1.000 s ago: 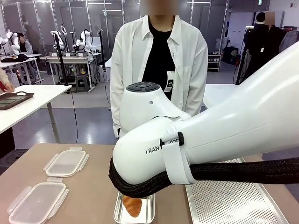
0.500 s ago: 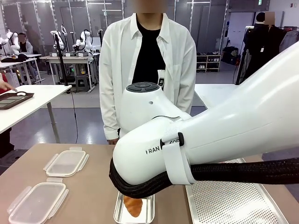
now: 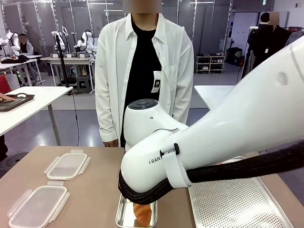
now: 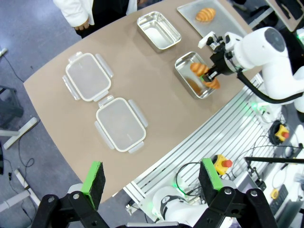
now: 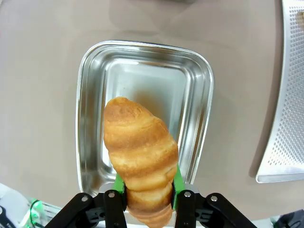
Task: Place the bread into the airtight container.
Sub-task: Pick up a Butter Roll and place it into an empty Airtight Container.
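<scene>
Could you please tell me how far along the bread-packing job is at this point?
Done: the bread is picked up, clamped between the fingers of the right gripper. In hand: it hangs over the nearer steel container, not yet released. Left: setting it down and letting go. Both lids lie off to one side, and the left gripper is open, holding nothing.

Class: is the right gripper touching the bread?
Touching. The right wrist view shows the green pads of the right gripper pressed against both sides of the bread, over the metal container.
</scene>
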### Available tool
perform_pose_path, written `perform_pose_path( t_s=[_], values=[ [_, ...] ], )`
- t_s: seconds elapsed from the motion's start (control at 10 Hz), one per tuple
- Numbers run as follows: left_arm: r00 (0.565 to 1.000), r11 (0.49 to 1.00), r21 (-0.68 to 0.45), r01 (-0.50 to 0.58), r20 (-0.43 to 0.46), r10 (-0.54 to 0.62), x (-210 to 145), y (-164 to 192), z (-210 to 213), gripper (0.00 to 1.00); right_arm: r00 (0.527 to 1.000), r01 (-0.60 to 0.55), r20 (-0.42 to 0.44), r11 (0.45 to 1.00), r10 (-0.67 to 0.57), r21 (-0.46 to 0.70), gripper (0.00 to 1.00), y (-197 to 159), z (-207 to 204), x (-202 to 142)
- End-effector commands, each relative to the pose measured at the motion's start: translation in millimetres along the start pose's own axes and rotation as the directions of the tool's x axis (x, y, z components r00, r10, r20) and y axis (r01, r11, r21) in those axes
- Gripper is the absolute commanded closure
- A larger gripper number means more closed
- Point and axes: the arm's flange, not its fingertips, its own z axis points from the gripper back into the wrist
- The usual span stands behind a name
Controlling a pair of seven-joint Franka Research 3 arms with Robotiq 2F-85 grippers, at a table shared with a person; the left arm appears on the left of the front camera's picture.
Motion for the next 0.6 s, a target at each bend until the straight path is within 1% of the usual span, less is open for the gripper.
perform_pose_path(
  t_s=[0.0, 0.1, 0.2, 0.3, 0.4, 0.5],
  values=[
    [1.0, 1.0, -0.001, 0.022, -0.004, -0.022, -0.8, -0.1, 0.9, 0.0, 0.999, 0.021, 0.028, 1.0, -0.021, 0.002, 0.57, 13.7, -4.0, 11.6],
    [1.0, 1.0, -0.001, 0.022, -0.004, -0.022, -0.8, -0.1, 0.9, 0.0, 1.0, 0.013, 0.028, 1.0, -0.013, 0.006, 0.57, 14.2, -4.3, 12.8],
    [1.0, 1.0, -0.001, 0.022, -0.004, -0.022, -0.8, -0.1, 0.9, 0.0, 1.0, 0.009, 0.029, 1.0, -0.009, 0.011, 0.43, 13.4, -3.5, 13.8],
    [1.0, 1.0, -0.001, 0.022, -0.004, -0.022, -0.8, -0.1, 0.9, 0.0, 1.0, 0.01, 0.02, 1.0, -0.01, 0.018, 0.24, 12.6, -2.8, 14.4],
    [1.0, 1.0, -0.001, 0.022, -0.004, -0.022, -0.8, -0.1, 0.9, 0.0, 1.0, 0.008, 0.017, 1.0, -0.008, 0.015, 0.08, 11.7, -3.3, 14.3],
    [1.0, 1.0, -0.001, 0.022, -0.004, -0.022, -0.8, -0.1, 0.9, 0.0, 1.0, 0.01, 0.014, 1.0, -0.01, 0.019, 0.0, 11.5, -3.1, 14.8]
  ],
)
